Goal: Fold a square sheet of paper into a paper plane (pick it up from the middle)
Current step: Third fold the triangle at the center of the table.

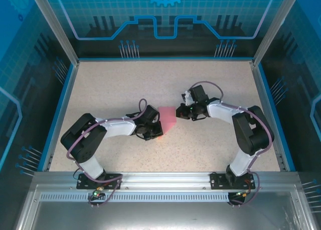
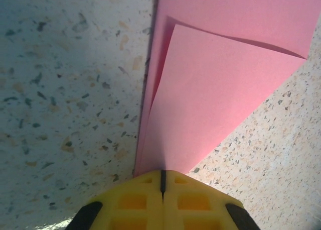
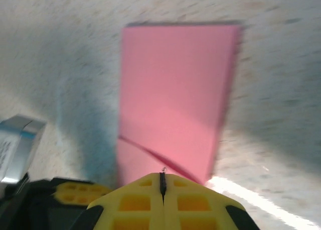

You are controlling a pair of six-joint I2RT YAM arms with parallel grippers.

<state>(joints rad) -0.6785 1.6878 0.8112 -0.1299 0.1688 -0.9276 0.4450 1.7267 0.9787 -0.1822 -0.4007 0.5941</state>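
**A:** Speckled table (image 1: 110, 89), blue walls all round. Where's the square sheet of paper (image 1: 167, 118)?

**B:** Mid-table, between the arms. It's plain pink and doubled over, with the top flap lifting slightly off the layer beneath.

**A:** Who has it?

**B:** Just the left arm. The left gripper (image 2: 162, 176) has its fingers pressed together on the near-left end, and the right gripper (image 3: 162, 179) is moving, shut and empty, above the table by the far-right edge. I'd guess the left one pins its end so the layers stay lined up for creasing.
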